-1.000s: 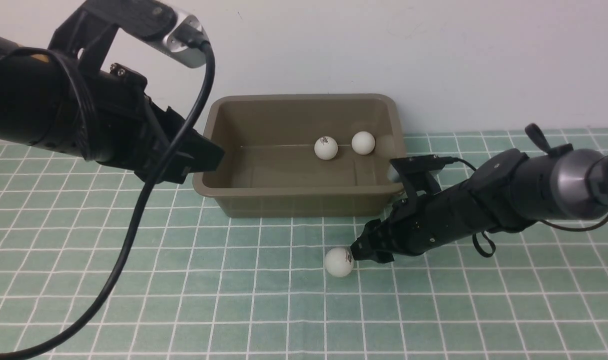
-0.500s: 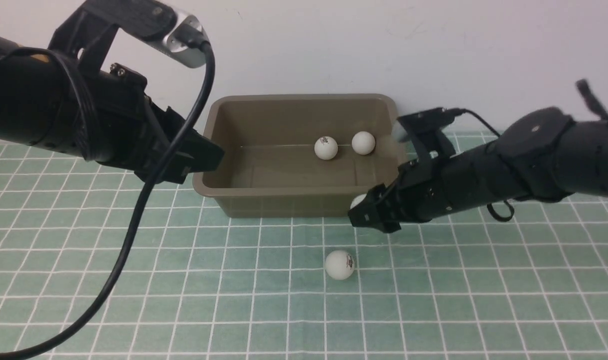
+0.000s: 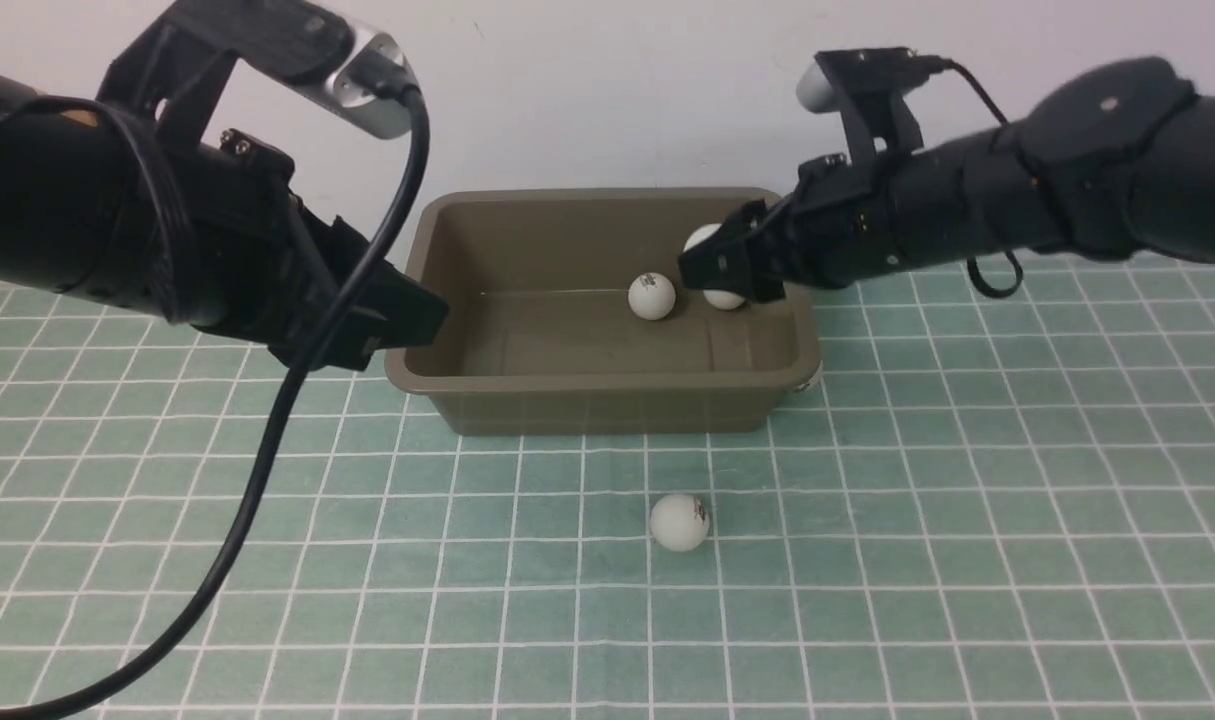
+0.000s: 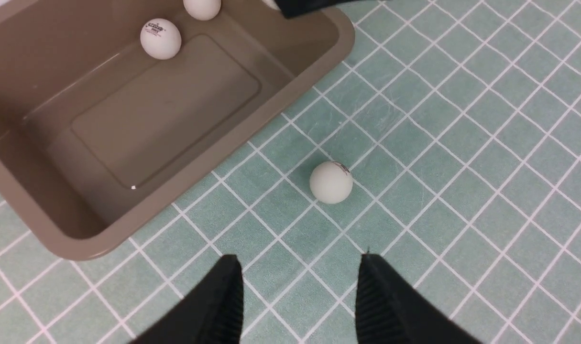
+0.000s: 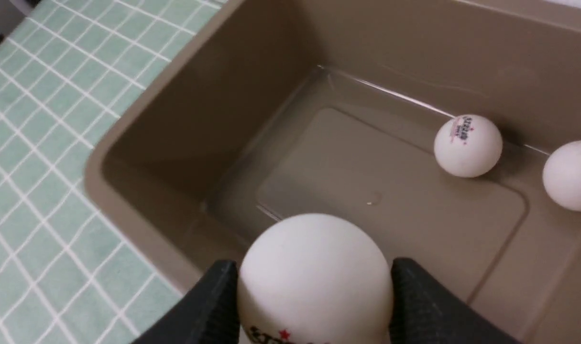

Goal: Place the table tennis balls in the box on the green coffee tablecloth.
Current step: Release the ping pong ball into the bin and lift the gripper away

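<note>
The olive-brown box (image 3: 422,240) stands at the back of the green coffee tablecloth (image 3: 967,500). Two table tennis balls lie inside it, one with a logo (image 3: 651,296) and one partly behind the right gripper (image 3: 723,299). My right gripper (image 3: 712,255) hovers over the box's right half, shut on a third table tennis ball (image 5: 314,277). Another ball (image 3: 679,522) rests on the cloth in front of the box. My left gripper (image 4: 297,267) stands open above the cloth, short of that ball (image 4: 331,182), at the box's left end.
A pale wall rises right behind the box. The left arm's black cable (image 3: 267,440) hangs down across the cloth at the left. Something small and pale (image 3: 813,377) peeks out at the box's front right corner.
My right gripper has risen from the cloth with a ball and swung back over the box. The left arm has not moved, and the ball on the cloth stays put.
</note>
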`<state>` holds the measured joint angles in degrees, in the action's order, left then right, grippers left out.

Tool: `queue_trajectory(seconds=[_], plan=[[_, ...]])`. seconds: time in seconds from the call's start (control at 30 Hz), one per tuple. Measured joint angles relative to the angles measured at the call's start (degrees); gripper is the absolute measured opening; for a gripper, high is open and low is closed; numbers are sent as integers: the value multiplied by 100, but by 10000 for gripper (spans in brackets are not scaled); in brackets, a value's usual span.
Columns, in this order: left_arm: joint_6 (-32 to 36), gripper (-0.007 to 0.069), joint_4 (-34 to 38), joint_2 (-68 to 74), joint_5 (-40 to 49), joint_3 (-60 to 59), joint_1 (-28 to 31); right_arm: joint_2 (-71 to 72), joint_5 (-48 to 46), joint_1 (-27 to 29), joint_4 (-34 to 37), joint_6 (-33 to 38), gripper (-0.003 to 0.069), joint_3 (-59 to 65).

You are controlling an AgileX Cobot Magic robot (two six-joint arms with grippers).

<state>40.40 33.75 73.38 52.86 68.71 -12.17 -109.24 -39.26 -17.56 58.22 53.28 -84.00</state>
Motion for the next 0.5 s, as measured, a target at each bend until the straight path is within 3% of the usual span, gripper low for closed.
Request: queue_trajectory(seconds=[0.37,0.5], plan=[[0,300,0,0,132,0,0,-681,-336,74,-599,-14,366,-572],[0,300,0,0,129,0,0,-688,-339,74,-639,13,429,-582]])
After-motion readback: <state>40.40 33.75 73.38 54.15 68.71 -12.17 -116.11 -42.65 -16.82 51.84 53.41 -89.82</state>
